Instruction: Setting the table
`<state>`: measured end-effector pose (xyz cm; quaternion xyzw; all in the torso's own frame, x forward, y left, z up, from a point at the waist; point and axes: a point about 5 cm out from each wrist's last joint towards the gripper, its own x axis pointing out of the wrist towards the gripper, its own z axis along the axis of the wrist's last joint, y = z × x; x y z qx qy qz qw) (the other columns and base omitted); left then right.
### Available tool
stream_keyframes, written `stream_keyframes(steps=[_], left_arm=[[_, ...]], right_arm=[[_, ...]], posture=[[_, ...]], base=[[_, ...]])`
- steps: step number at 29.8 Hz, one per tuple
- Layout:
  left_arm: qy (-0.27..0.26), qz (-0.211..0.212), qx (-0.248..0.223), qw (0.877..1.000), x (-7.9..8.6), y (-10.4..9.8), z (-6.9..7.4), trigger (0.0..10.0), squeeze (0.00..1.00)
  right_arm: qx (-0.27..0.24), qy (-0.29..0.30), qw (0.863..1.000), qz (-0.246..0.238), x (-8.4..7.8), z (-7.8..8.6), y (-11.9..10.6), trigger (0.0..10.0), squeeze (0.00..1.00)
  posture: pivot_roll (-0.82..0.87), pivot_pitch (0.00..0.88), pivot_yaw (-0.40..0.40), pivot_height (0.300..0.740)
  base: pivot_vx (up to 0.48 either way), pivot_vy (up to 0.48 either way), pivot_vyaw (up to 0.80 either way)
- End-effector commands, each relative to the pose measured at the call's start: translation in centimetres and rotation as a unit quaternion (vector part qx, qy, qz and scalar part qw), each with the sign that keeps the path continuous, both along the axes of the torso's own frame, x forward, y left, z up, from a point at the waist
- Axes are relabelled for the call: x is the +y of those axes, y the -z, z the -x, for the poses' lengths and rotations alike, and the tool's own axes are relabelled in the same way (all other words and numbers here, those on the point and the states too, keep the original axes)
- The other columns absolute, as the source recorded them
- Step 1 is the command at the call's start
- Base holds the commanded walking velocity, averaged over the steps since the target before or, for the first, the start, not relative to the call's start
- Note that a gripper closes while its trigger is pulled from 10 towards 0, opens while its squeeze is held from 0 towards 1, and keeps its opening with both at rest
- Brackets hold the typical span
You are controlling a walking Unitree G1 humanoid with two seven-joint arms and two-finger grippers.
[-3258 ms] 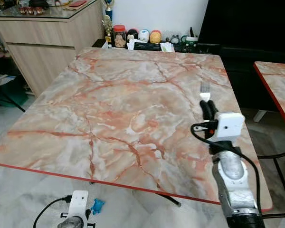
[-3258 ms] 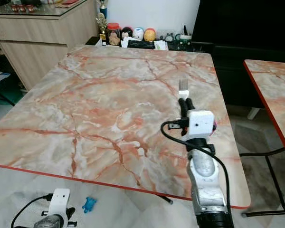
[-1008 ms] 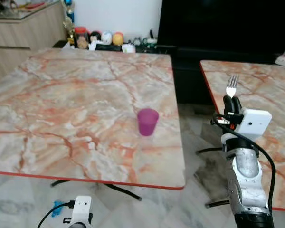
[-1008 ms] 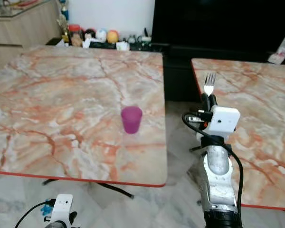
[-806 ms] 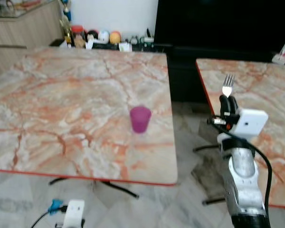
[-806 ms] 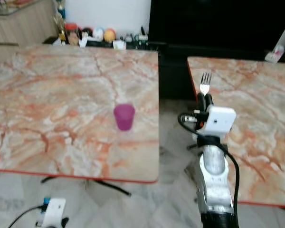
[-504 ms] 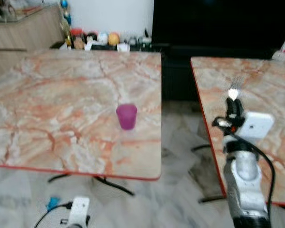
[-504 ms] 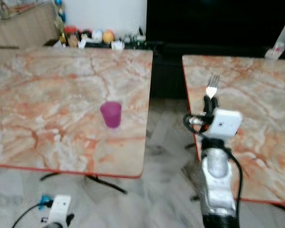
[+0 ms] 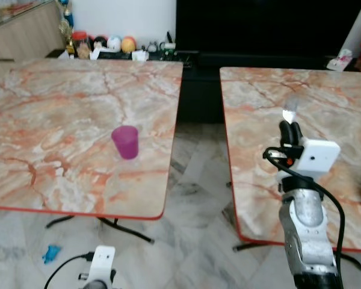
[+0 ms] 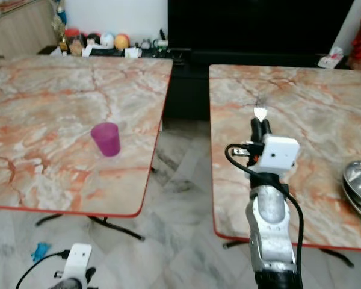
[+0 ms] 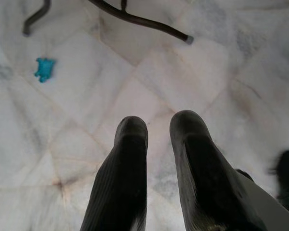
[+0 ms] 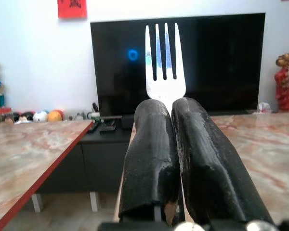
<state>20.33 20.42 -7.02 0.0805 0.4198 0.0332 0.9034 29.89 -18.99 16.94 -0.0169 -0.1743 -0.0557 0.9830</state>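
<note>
Fork point(image 12: 165, 62) stayed clenched nearly level in R gripper point(image 12: 172, 125); view had swung from purple cup point(image 9: 126, 142) table to right table point(image 10: 301, 108) w/ metal bowls point(image 10: 358, 183), likely placement spot.

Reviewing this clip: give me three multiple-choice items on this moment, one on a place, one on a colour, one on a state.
1. Where does the cup stand?
A. on the left table
B. on the right table
C. on the floor

2. What colour is the cup?
A. green
B. purple
C. white

3. What is the right pincer doing?
A. hanging open
B. shut on a fork
C. shut on a spoon

Answers:
1 A: the cup stands on the left table, near its right edge.
2 B: it is plainly purple in both eye views.
3 B: the right pincer is shut on the fork, tines pointing forward, over the right table.
</note>
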Motion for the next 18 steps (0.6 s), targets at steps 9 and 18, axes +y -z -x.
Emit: stream_keyframes(steps=[9, 18], left_arm=[[0.001, 0.007, 0.012, 1.000, -0.38, 0.33, 0.42, 10.0, 0.00], [0.005, 0.009, 0.014, 1.000, -0.49, 0.36, 0.43, 10.0, 0.00]], right_arm=[[-0.003, 0.004, 1.000, 0.001, -0.10, -0.16, -0.33, 10.0, 0.00], [0.001, 0.008, 1.000, -0.001, -0.39, -0.19, -0.26, 10.0, 0.00]], posture=[[0.01, 0.000, 0.010, 0.740], [0.00, 0.000, 0.018, 0.740]], base=[[0.000, -0.252, 0.00], [0.000, -0.252, 0.00]])
